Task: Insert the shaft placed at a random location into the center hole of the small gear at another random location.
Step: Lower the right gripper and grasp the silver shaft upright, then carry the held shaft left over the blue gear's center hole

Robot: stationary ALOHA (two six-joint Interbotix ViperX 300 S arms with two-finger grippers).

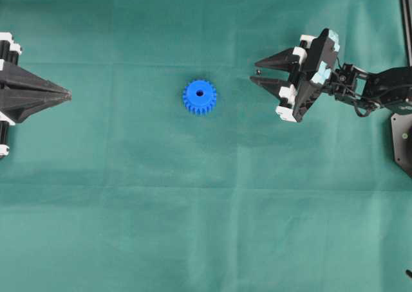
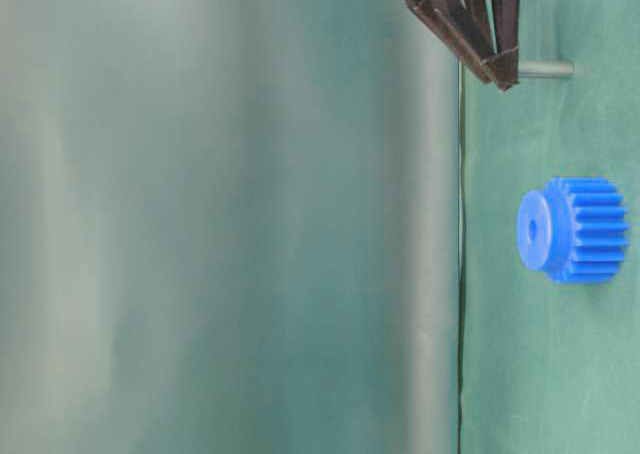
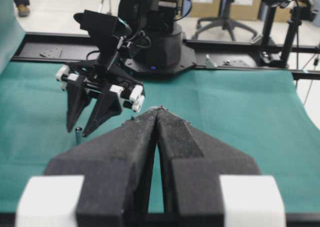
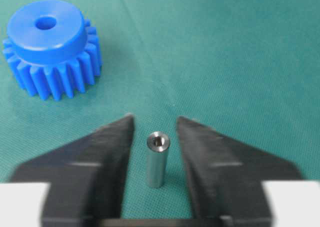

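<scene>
Even, diffuse light from above leaves only faint shadows on the green cloth. In the table-level view the left half is blurred; the right wrist view's near fingers are soft.

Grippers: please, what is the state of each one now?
Left gripper: shut, holding nothing.
Right gripper: open, its fingers on both sides of the upright shaft, not touching it yet.

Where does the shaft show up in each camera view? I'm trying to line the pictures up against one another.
Overhead: the shaft is a tiny dot at the right gripper's fingers, right of the small gear.
Table-level: a grey pin at upper right, above the gear.
Left wrist: a small upright pin at left, under the right gripper.
Right wrist: upright at bottom centre, between the fingers.
Shared landmark: the right gripper's black fingers.
</scene>
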